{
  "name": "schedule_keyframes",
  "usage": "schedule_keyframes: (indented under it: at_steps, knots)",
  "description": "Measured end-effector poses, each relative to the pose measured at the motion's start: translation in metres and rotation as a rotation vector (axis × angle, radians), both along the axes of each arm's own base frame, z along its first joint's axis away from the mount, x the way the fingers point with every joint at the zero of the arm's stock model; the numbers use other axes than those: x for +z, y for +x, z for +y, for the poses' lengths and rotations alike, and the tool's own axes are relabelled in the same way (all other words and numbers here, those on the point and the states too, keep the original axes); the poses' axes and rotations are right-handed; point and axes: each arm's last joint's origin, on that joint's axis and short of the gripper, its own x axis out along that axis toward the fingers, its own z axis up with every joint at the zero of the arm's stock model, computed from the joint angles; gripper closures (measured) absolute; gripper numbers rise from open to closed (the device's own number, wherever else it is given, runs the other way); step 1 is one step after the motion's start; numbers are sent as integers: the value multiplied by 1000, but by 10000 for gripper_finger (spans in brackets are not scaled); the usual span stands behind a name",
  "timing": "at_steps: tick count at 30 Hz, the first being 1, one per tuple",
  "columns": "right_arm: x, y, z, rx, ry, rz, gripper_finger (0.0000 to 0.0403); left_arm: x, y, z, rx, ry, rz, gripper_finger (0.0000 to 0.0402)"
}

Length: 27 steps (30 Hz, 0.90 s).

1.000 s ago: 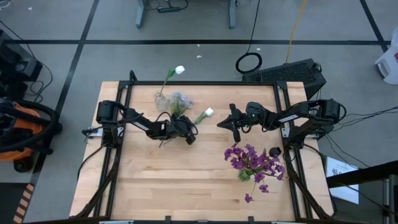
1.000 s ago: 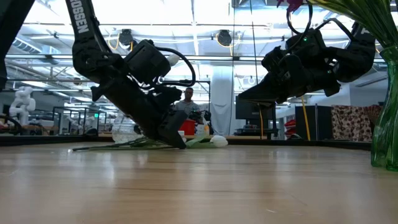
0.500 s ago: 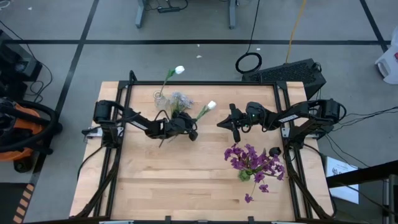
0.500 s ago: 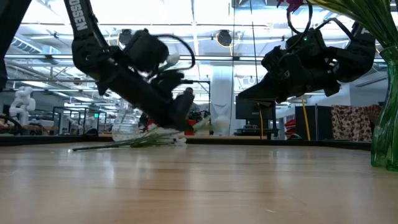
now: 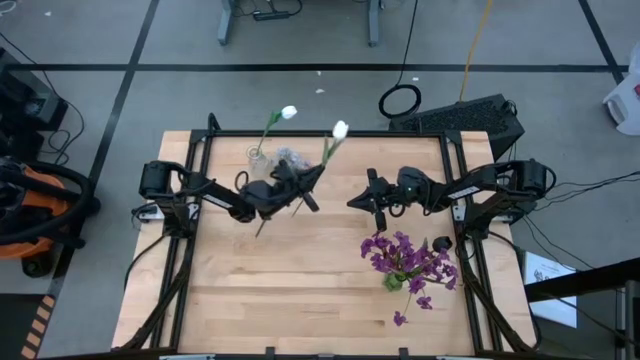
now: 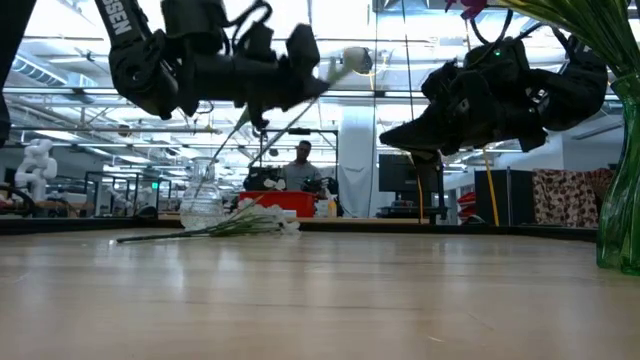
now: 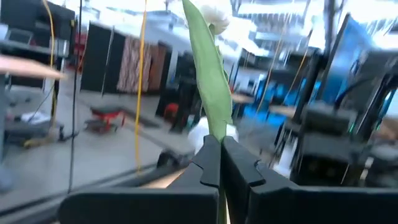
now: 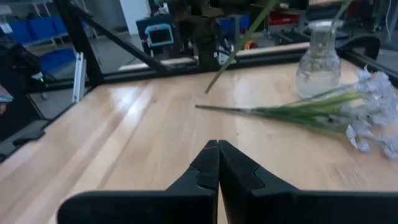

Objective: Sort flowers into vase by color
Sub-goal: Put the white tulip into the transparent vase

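Pale wooden tabletop (image 5: 300, 290) carries, toward its far left, a small clear glass vase (image 5: 258, 157) holding one white tulip-like bud; pale grey-blue fluffy stems (image 8: 323, 109) lie beside it. Left gripper (image 5: 308, 184), raised, is clamped on a white-budded green stem (image 5: 333, 140). Right gripper (image 5: 372, 200) hovers mid-table, jaws together, empty. Purple flower clusters (image 5: 405, 262) fill a vase at right.

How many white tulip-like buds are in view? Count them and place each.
2. One white tulip-like bud stands in the small clear glass vase at the table's far edge; the other white bud is lifted in the left tool. Others may be hidden.
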Motion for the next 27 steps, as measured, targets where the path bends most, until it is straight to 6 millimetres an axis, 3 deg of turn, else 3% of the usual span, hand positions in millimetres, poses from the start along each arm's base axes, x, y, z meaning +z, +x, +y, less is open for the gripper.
schedule_keyframes:
  at_steps: [6,11,17,27]
  knots:
    - [6,1,2,8,-17,-61,402,15,2,0,-11,39,-104,400]
    - [16,9,-1,11,-31,-103,391,32,19,-2,-43,113,-134,400]
    - [29,22,3,42,-39,-148,365,49,40,-7,-57,205,-159,400]
    - [33,24,7,35,-33,-170,305,59,49,-12,-136,237,-217,400]
